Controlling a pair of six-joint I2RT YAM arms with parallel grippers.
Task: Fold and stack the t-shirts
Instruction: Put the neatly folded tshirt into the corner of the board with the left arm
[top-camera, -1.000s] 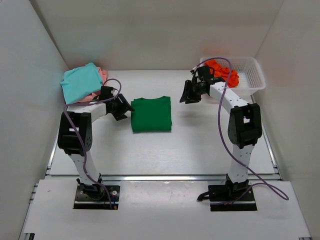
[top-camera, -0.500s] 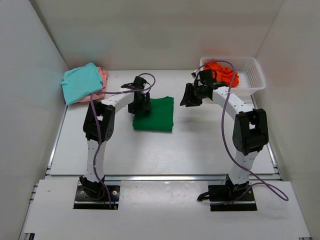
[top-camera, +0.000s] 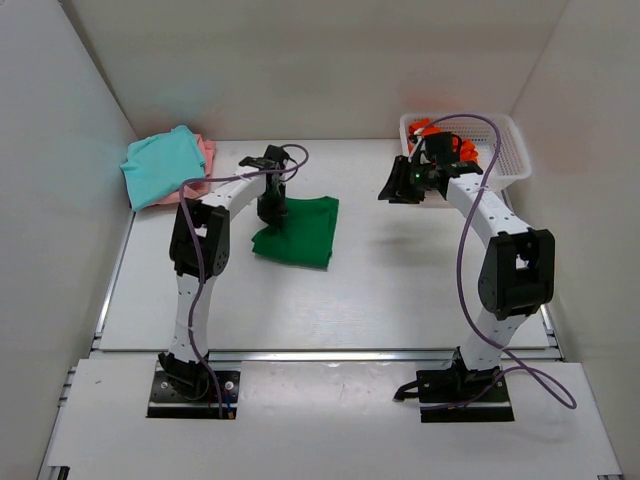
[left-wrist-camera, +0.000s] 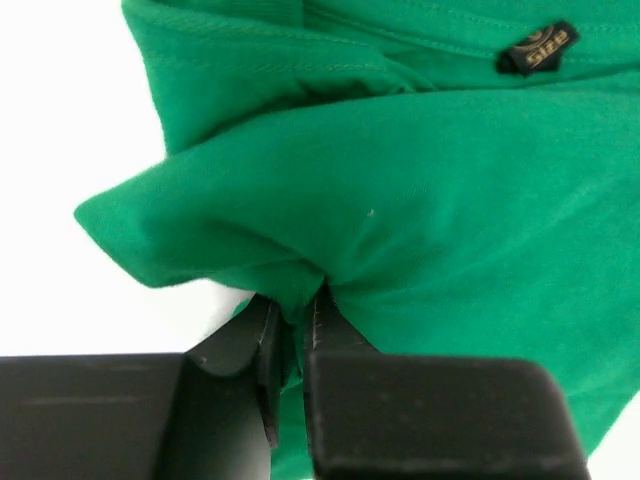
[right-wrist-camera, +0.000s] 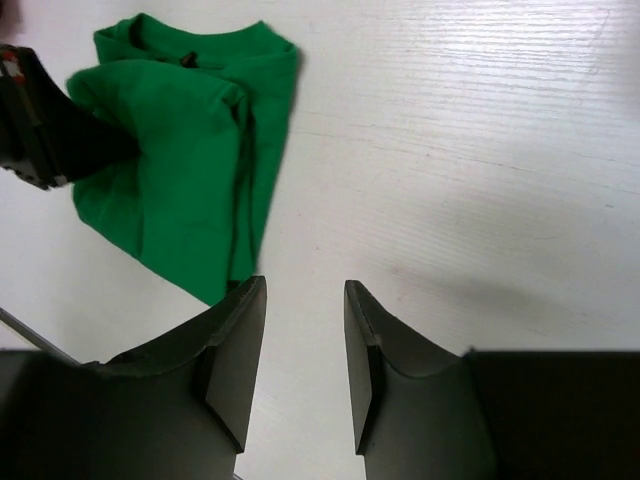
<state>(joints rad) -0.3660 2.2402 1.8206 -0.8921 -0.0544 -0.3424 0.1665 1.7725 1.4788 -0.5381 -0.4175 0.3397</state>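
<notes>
A folded green t-shirt (top-camera: 300, 232) lies mid-table, turned askew. My left gripper (top-camera: 272, 210) is shut on its left edge, and the left wrist view shows green cloth (left-wrist-camera: 420, 200) pinched and bunched between the jaws. A teal t-shirt (top-camera: 160, 165) lies on a pale pink one (top-camera: 206, 152) at the back left. An orange t-shirt (top-camera: 445, 140) sits in the white basket (top-camera: 510, 150). My right gripper (top-camera: 398, 190) hovers open over bare table left of the basket, with the green t-shirt (right-wrist-camera: 190, 150) ahead of it in the right wrist view.
White walls close in the table on the left, back and right. The basket stands at the back right corner. Purple cables loop off both arms. Bare tabletop (top-camera: 400, 280) lies between the green shirt and the right arm.
The left gripper swung from the shirt's left side onto its left edge and shut on the cloth, dragging the shirt askew. The right gripper drifted right toward the basket, still open.
</notes>
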